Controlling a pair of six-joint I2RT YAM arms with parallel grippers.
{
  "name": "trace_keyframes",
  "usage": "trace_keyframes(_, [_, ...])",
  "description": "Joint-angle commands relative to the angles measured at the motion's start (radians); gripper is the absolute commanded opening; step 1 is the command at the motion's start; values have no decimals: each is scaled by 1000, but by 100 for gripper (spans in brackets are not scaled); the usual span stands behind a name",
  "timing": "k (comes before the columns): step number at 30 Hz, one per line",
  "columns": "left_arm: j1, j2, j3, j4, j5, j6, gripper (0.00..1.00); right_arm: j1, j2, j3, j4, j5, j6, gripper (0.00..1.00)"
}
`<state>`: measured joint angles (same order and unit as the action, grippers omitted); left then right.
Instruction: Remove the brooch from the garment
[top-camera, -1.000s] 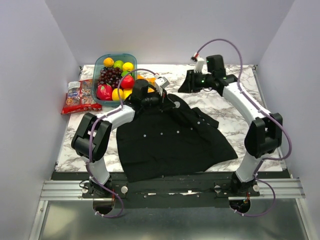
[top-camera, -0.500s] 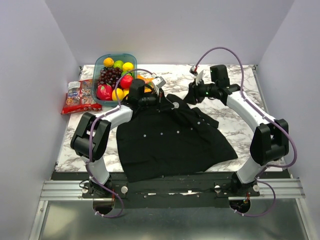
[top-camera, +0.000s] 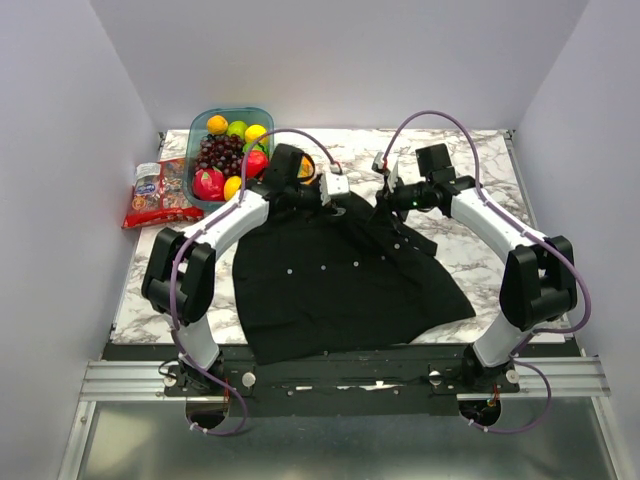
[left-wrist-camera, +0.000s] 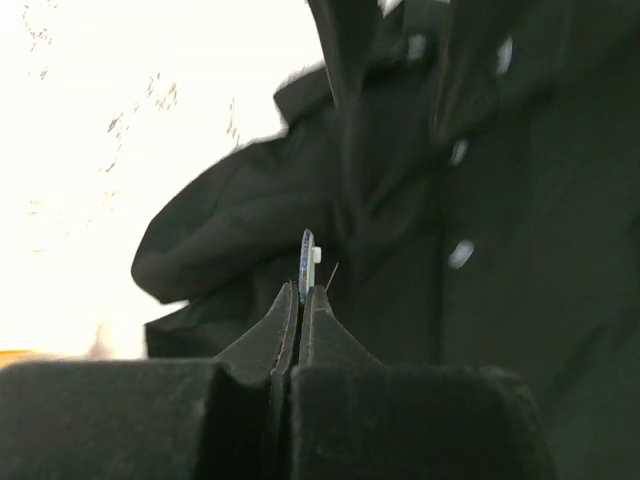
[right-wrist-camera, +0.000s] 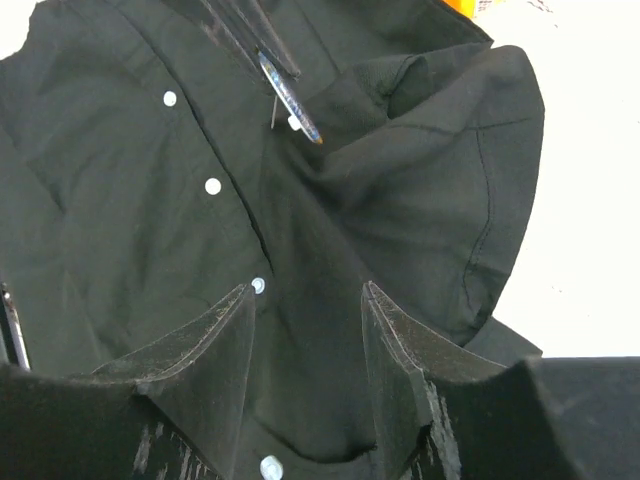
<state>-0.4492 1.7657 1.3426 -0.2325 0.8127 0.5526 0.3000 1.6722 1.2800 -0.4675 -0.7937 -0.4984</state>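
Note:
The garment (top-camera: 340, 270) is a black button-up shirt spread on the marble table, with small white buttons (right-wrist-camera: 212, 186). My left gripper (top-camera: 338, 197) is over its collar, shut on the brooch (left-wrist-camera: 307, 262). The brooch is a thin disc seen edge-on, and a fine pin sticks out beside it. In the right wrist view the brooch (right-wrist-camera: 290, 98) is pinched between the left fingers (right-wrist-camera: 235, 30) just above the cloth. My right gripper (top-camera: 384, 205) is open and empty, hovering close over the shirt (right-wrist-camera: 130, 200) beside a raised fold.
A teal tub (top-camera: 196, 130) of fruit stands at the back left, with a red snack bag (top-camera: 158, 193) beside it. An orange item (top-camera: 300, 160) lies behind the left gripper. Marble table (top-camera: 480, 250) shows right of the shirt.
My right gripper has come down from the back of the table to the shirt's collar. My left gripper has turned, and the brooch no longer lies flat on the shirt.

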Motion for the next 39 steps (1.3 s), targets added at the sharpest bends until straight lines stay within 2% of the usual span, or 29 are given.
trace_keyframes(1, [-72, -44, -47, -214, -294, 580, 0, 2, -20, -18, -13, 16, -32, 55])
trace_keyframes(2, [-81, -66, -80, -187, -343, 727, 0, 2, -26, -19, -10, 22, -29, 55])
trace_keyframes(3, [-92, -77, -112, -148, -439, 777, 0, 2, -38, -21, -8, 25, -20, 55])
trace_keyframes(4, [-104, -87, -165, -45, -476, 811, 0, 4, -45, -21, -8, 34, -17, 55])
trace_keyframes(6, [-105, -97, -157, -10, -506, 779, 0, 4, -63, -24, -8, 39, -9, 55])
trace_keyframes(8, [-83, -84, -71, -51, -506, 672, 0, 4, -75, -28, -8, 45, -5, 55])
trace_keyframes(9, [-72, -83, -38, -80, -491, 552, 0, 4, -80, -30, -7, 47, 3, 55])
trace_keyframes(10, [-57, -81, 17, -123, -471, 491, 0, 4, -91, -30, -5, 51, 9, 55])
trace_keyframes(13, [15, -98, 94, -157, -336, 206, 0, 4, -112, -21, 0, 41, 34, 55])
trace_keyframes(15, [75, -115, 119, -151, -198, 71, 0, 4, -114, 1, -2, 28, 61, 55])
trace_keyframes(16, [93, -120, 125, -113, -140, -82, 0, 2, -111, 16, -2, 13, 73, 55])
trace_keyframes(17, [113, -130, 121, -76, -83, -159, 0, 2, -98, 30, 0, 4, 87, 55])
trace_keyframes(18, [144, -135, 110, -26, 45, -252, 0, 2, -91, 65, 1, -8, 121, 55])
trace_keyframes(19, [155, -141, 77, 108, 89, -424, 0, 2, -82, 83, 12, -37, 142, 55])
trace_keyframes(21, [165, -155, 37, 272, 182, -595, 0, 4, -46, 126, 33, -82, 217, 53])
trace_keyframes(22, [165, -158, -6, 442, 207, -661, 0, 4, -31, 171, 56, -160, 234, 52])
trace_keyframes(23, [165, -155, -25, 537, 230, -813, 0, 4, -17, 200, 66, -197, 248, 52])
trace_keyframes(25, [168, -126, -33, 769, 297, -986, 0, 5, 23, 260, 145, -258, 352, 51])
trace_keyframes(26, [168, -88, -33, 847, 318, -1154, 0, 5, 38, 281, 164, -271, 385, 51])
trace_keyframes(27, [168, -72, -33, 921, 336, -1218, 0, 5, 53, 300, 180, -282, 438, 51])
trace_keyframes(31, [161, -68, -34, 937, 353, -1208, 0, 8, 87, 338, 246, -312, 492, 51])
trace_keyframes(39, [153, -66, -53, 946, 371, -1224, 0, 7, 83, 295, 332, -341, 610, 47])
